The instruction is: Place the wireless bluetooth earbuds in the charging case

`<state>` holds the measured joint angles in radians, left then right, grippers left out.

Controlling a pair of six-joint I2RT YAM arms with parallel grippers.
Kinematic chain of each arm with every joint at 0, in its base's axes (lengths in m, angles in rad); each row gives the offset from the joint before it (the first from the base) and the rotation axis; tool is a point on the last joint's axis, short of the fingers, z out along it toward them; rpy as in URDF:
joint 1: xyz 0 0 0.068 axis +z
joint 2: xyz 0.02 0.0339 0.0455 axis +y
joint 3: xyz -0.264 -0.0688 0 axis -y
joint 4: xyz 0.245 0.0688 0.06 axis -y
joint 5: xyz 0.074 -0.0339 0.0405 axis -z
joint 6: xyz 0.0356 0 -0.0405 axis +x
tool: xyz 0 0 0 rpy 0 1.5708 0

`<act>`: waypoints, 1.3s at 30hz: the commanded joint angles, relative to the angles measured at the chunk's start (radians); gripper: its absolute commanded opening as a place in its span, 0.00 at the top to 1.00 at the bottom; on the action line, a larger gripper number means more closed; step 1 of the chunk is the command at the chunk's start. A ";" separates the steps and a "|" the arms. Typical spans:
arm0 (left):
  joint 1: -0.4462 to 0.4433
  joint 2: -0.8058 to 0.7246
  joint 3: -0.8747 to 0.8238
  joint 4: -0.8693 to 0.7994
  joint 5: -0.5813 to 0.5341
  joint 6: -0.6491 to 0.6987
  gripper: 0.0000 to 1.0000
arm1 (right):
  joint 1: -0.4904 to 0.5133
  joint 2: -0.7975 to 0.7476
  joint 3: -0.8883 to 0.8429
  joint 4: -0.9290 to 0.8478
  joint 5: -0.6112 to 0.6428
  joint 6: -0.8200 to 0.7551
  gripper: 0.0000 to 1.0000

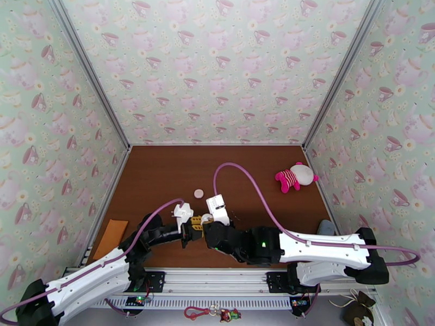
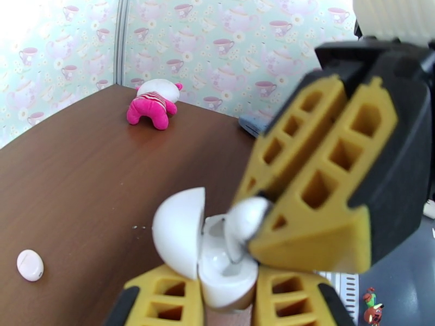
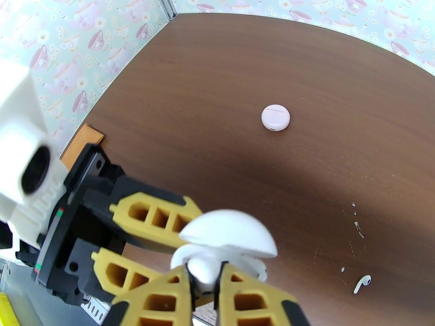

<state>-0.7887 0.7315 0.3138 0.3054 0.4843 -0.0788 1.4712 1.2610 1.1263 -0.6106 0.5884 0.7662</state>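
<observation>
One brown table [image 1: 163, 175] carries two arms, the left arm [image 1: 92, 281] and the right arm [image 1: 321, 248], whose tips meet near its front middle. One pink-and-white plush toy [image 1: 295, 176] lies far right, and one orange card [image 1: 111, 237] lies at the left edge.

There are two round white cases. The open case [image 3: 228, 232] is clamped upright in the left gripper [image 2: 225, 292], lid tipped back. The shut case [image 3: 275, 117] lies alone on the table, well apart.

Two earbuds show. One earbud [image 2: 244, 218] is pinched in the right gripper [image 3: 205, 283] at the open case's mouth, stem pointing down into it. The second earbud [image 3: 362, 282] lies loose on the table.
</observation>
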 commanded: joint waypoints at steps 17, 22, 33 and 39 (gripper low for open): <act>0.007 -0.005 -0.009 0.055 -0.007 0.016 1.00 | 0.025 0.058 0.079 -0.006 -0.068 0.043 0.78; 0.005 -0.004 -0.008 0.052 0.000 0.017 1.00 | 0.025 0.066 0.091 -0.002 -0.072 0.045 0.77; 0.006 -0.006 -0.009 0.051 0.006 0.019 1.00 | 0.018 0.056 0.096 -0.006 -0.063 0.051 0.71; 0.002 -0.006 -0.008 0.050 0.009 0.019 1.00 | 0.010 0.038 0.094 0.010 -0.074 0.045 0.69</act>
<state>-0.7868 0.7311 0.3138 0.3027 0.4870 -0.0711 1.4757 1.3071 1.1923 -0.6331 0.5686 0.8043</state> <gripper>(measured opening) 0.196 0.308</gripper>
